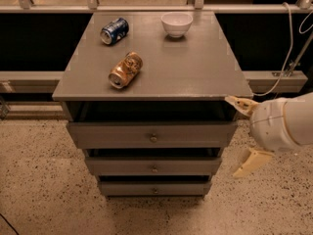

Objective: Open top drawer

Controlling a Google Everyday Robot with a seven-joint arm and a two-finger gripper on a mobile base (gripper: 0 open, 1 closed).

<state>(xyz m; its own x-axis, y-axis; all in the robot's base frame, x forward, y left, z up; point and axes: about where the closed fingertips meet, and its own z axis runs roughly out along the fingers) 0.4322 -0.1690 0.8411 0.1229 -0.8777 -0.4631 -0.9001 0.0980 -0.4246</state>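
Top drawer (112,135): uppermost of three, under the tabletop (195,67) edge, a dark gap above its front. Knob (153,138) central, untouched.
Gripper (231,136): at the drawer's right end, fingers spread wide, holding nothing; upper finger (239,103) near the tabletop corner.
Floor (39,180): bare in front.
On top: blue can (114,31), tan can (125,70), both lying; bowl (176,24) upright.

The gripper (232,137) sits at the right edge of the view: a rounded, glossy white body crossed by thin dark seam lines, with two flat, cream-tan, wedge-shaped fingers (250,161) spread wide apart, one above the other, on a thick white arm (299,117)
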